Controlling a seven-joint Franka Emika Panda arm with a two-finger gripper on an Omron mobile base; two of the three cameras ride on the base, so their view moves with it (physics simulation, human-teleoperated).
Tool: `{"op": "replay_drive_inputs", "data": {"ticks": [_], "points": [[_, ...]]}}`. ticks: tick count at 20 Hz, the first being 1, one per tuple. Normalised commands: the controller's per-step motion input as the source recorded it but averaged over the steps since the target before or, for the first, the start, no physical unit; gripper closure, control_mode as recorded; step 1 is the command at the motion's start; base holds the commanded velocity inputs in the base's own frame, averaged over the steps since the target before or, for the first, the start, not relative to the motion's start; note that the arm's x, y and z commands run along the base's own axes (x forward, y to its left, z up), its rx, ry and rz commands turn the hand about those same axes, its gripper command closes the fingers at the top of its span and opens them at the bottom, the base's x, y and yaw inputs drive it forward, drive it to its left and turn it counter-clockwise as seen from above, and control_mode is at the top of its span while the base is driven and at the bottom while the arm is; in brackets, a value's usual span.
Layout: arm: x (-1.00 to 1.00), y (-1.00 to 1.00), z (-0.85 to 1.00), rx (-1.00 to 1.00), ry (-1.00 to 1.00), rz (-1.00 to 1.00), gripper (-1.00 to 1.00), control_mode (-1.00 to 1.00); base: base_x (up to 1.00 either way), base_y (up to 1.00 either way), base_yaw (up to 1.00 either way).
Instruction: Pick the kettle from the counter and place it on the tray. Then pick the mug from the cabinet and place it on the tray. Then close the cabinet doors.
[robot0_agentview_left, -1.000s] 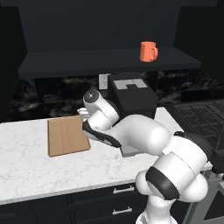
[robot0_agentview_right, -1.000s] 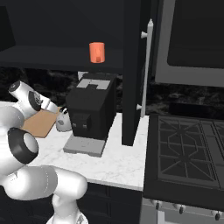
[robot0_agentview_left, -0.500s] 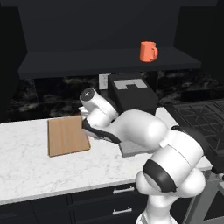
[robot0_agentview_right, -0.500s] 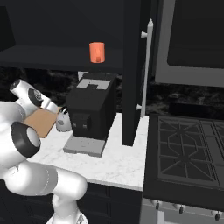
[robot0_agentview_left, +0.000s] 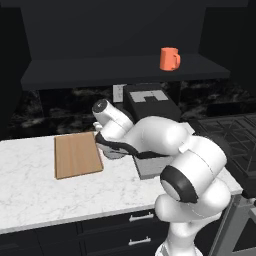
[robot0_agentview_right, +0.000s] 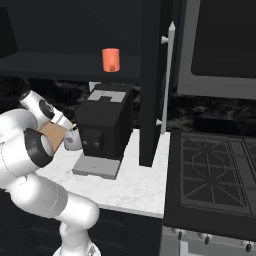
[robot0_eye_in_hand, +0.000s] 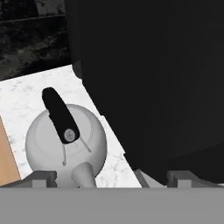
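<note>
Lowered a little toward the kettle beside the tray, the gripper hangs wide open and empty; mug still shelved, nothing done.

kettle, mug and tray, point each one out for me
kettle (robot0_eye_in_hand: 48, 144), hand view, on its grey dome left of the handle
mug (robot0_agentview_left: 168, 58), left base view, on its orange body
tray (robot0_agentview_left: 76, 154), left base view, on the middle of the board

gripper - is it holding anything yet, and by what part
Nothing is held. The gripper is open above the kettle, its fingertips clear of the black handle.
</note>
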Motion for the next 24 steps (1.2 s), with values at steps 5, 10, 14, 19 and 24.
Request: {"op": "replay_drive_inputs", "data": {"ticks": [5,10,14,19,24], "points": [[0.46,0.0,-0.17,0.0,0.03,-0.01,-1.0,-1.0,0.0,0.0,0.0],[0.37,0.01,-0.22,0.0,0.0,-0.01,-1.0,-1.0,0.0,0.0,0.0],[0.44,0.09,-0.25,0.0,0.0,-0.02,-1.0,-1.0,0.0,0.0,0.0],[0.4,0.06,-0.23,0.0,0.0,-0.04,-1.0,-1.0,0.0,0.0,0.0],[0.27,0.03,-0.23,-0.01,0.0,-0.05,-1.0,-1.0,0.0,0.0,0.0]]}}
